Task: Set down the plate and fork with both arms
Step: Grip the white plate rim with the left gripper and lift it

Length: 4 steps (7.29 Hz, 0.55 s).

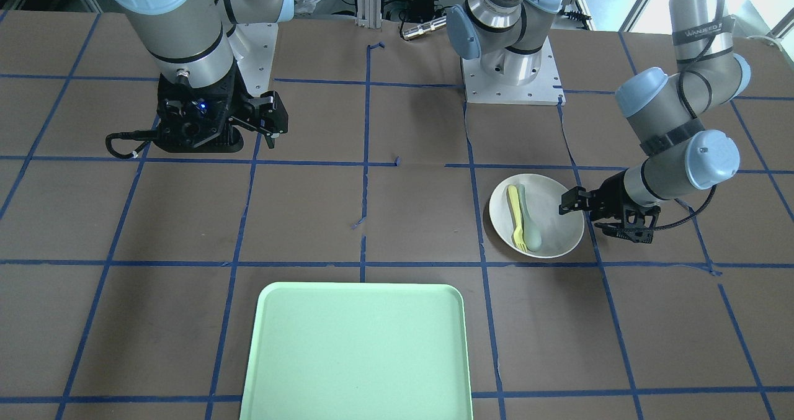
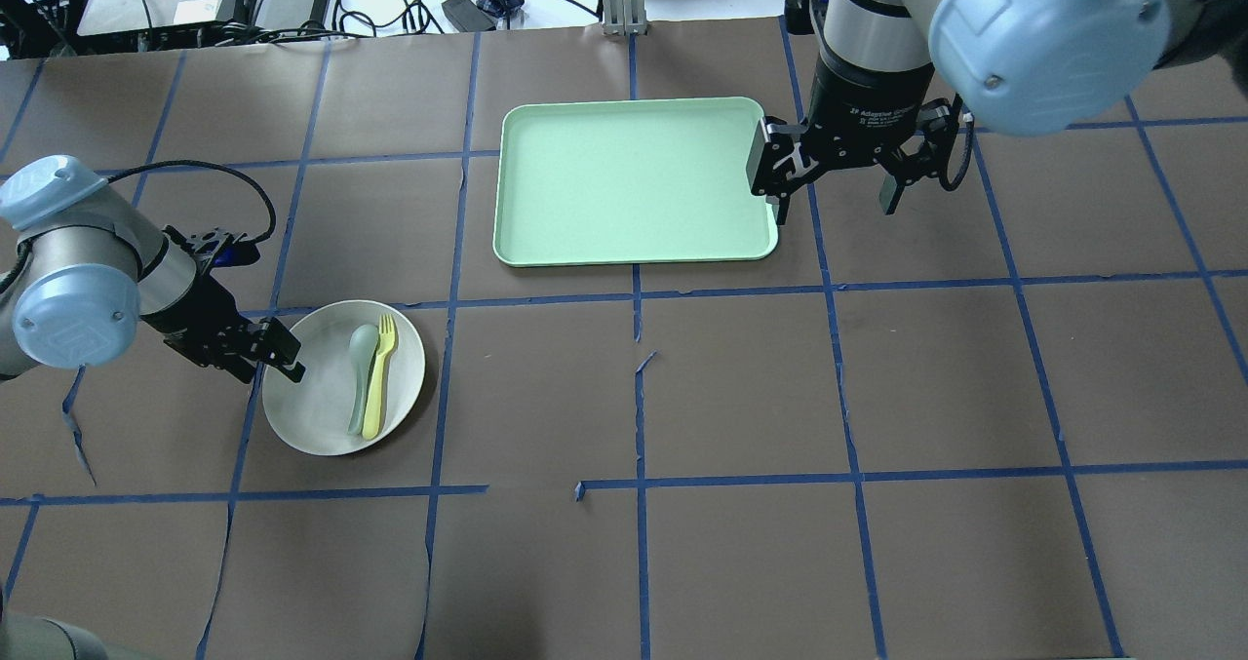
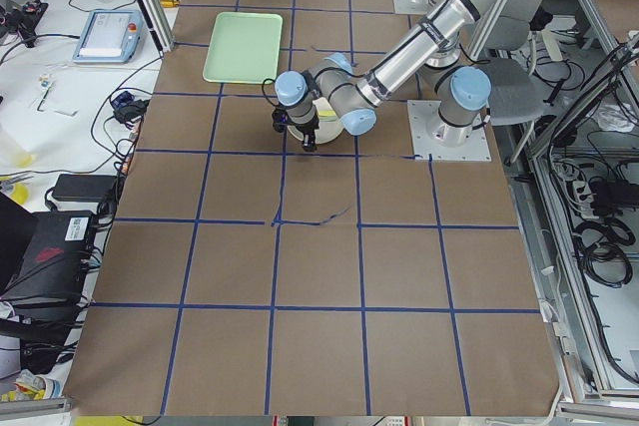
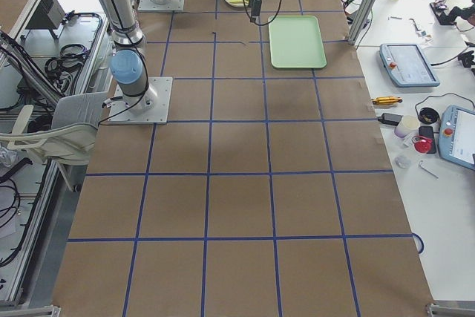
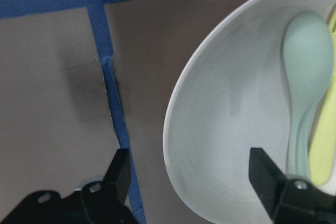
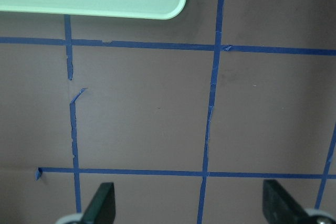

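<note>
While the plate (image 2: 310, 408) sits on the table (image 2: 741, 377) on the robot's left side, you see the fork (image 2: 377, 388) lying in it, right against a spoon (image 2: 361, 360). Your left gripper (image 5: 191, 182) is spread wide across the plate's rim, one finger inside and one outside, gripping nothing. Your right gripper (image 2: 824, 180) hangs wide open and empty just beside the green tray (image 2: 624, 173), well apart from the plate.
</note>
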{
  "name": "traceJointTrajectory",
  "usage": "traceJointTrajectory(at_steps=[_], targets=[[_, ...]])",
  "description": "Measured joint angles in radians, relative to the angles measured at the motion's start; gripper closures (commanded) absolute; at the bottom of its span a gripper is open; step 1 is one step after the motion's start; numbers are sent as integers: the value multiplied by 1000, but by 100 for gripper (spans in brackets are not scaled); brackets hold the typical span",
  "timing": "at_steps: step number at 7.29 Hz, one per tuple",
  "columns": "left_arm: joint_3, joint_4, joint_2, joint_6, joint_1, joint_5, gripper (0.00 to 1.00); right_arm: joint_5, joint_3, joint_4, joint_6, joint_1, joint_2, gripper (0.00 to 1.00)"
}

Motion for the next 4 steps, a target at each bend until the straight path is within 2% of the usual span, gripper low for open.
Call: traceJointTrajectory(at_steps=[1,2,4], targets=[[0,0,-15,1,0,1,75,1,0,0,0,1,1,0],[1,-1,-25,0,0,1,100,3,1,1,3,1,1,0],[8,0,-31,-2,0,2,100,4,1,2,10,2,8,0]])
